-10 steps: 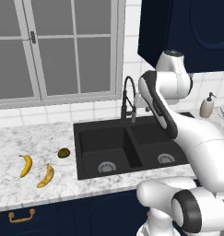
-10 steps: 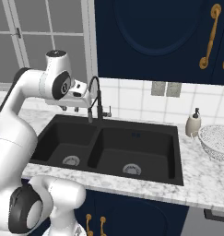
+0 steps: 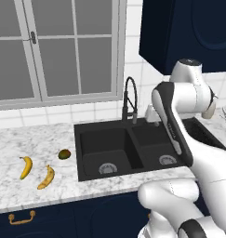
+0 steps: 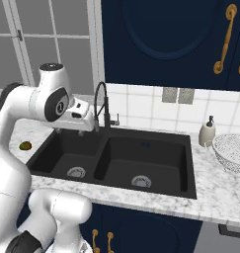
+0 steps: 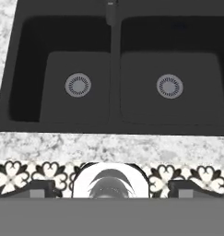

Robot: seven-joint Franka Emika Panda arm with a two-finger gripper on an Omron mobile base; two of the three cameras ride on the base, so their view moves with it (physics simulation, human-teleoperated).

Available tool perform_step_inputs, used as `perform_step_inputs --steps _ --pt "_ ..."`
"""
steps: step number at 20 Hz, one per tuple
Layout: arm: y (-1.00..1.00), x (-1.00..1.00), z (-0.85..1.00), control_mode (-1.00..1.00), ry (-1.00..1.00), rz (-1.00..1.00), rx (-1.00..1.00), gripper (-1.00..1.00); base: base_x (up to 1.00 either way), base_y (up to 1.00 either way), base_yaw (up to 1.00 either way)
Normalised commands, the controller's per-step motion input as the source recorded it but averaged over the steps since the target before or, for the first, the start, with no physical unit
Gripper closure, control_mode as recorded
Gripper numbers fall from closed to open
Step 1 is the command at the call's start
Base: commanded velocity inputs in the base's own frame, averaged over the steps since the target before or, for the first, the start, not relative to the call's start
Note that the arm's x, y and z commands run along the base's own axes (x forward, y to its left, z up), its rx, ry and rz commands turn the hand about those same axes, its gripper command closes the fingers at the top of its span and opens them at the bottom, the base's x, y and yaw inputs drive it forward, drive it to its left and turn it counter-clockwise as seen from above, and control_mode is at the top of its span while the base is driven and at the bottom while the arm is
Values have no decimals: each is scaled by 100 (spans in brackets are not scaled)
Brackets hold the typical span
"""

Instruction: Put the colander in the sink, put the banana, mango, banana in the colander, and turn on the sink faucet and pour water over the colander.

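Marble counter (image 3: 49,148) runs under a window, with the sink (image 5: 26,37) set into it, a silver drain in each basin. The gripper (image 5: 111,186) hangs high over the sink, its fingers (image 5: 39,188) spread wide apart with nothing between them, looking straight down at both basins and the sink faucet (image 4: 102,106). Well off to one side of the fingers lie the mango (image 3: 64,154) and two bananas (image 3: 26,167); far to the other side sits the colander (image 4: 231,152), beside a soap dispenser (image 4: 207,132).
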Motion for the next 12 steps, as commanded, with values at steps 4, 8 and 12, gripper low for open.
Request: perform_step_inputs --steps 4,8,12 --pt "-18 -39 -64 -100 0 0 -3 -100 0 0 0" --pt "-34 -5 -42 -100 -3 0 0 -100 0 0 0" --pt "-59 0 -27 -100 -8 3 0 -100 0 0 0"
